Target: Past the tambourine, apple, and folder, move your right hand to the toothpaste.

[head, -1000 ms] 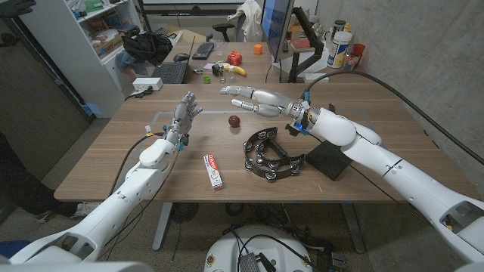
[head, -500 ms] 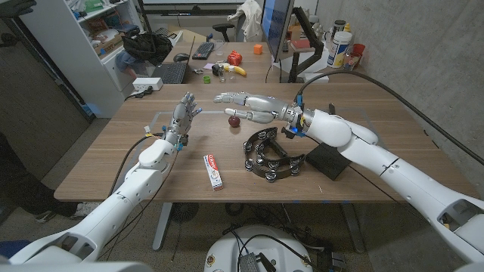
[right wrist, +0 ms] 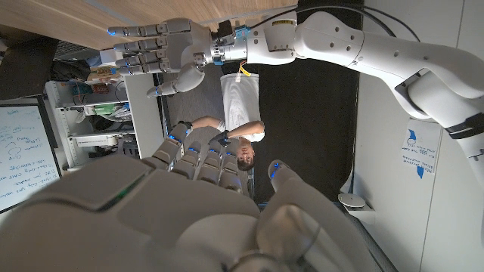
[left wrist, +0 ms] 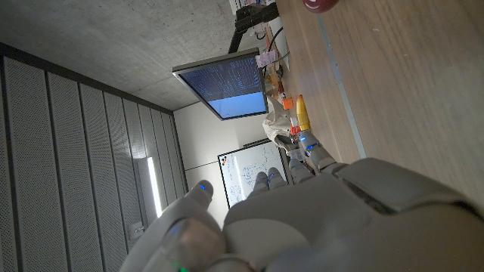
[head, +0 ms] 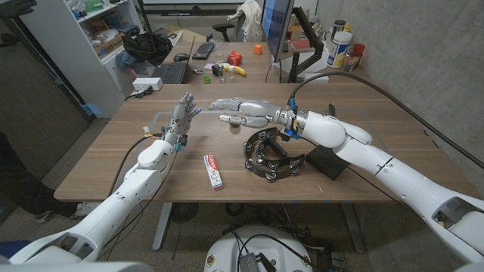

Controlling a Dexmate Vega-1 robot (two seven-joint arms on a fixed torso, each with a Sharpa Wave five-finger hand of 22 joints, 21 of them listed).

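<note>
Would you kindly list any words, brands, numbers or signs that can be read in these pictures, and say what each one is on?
None can be read with certainty.
Toothpaste box: red brand printing, too small to read.
Whiteboard: handwritten notes, too blurred to read.
Monitor: lines of screen text, too small to read.
White bottle on the back desk: label, too small to read.

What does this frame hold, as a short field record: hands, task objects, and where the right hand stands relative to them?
right hand: open, fingers extended, above the table beyond the tambourine
left hand: open, fingers spread, holding nothing
white and red toothpaste box: lying on the wooden table, untouched
black half-moon tambourine: below the right forearm
black folder: beside the tambourine
apple: hidden behind the right hand
</note>
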